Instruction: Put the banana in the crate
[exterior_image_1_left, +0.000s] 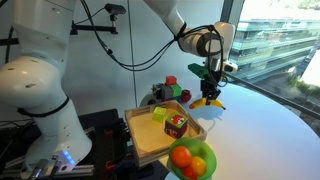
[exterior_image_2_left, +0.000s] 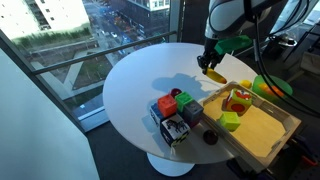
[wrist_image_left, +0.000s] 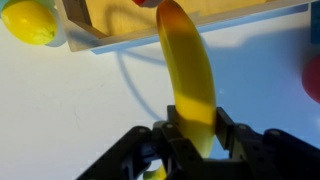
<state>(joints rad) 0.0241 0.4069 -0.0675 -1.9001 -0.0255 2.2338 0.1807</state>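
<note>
My gripper (exterior_image_1_left: 207, 80) is shut on the banana (exterior_image_1_left: 209, 99), a small curved yellow fruit that hangs below the jaws above the white table. In the other exterior view the banana (exterior_image_2_left: 215, 73) hangs under the gripper (exterior_image_2_left: 214, 58), just off the crate's (exterior_image_2_left: 266, 137) far side. The crate (exterior_image_1_left: 145, 148) is a shallow light-wood tray at the table's edge. In the wrist view the banana (wrist_image_left: 185, 65) runs up from between the jaws (wrist_image_left: 192, 135) toward the crate's wooden wall (wrist_image_left: 130, 35).
The crate holds a yellow-green block (exterior_image_1_left: 158, 115) and a red object (exterior_image_1_left: 176, 124). A bowl of orange fruits (exterior_image_1_left: 190, 160) stands beside it. Colored blocks (exterior_image_2_left: 175, 110) cluster on the table. A yellow fruit (wrist_image_left: 28, 20) lies by the crate. A window borders the round table.
</note>
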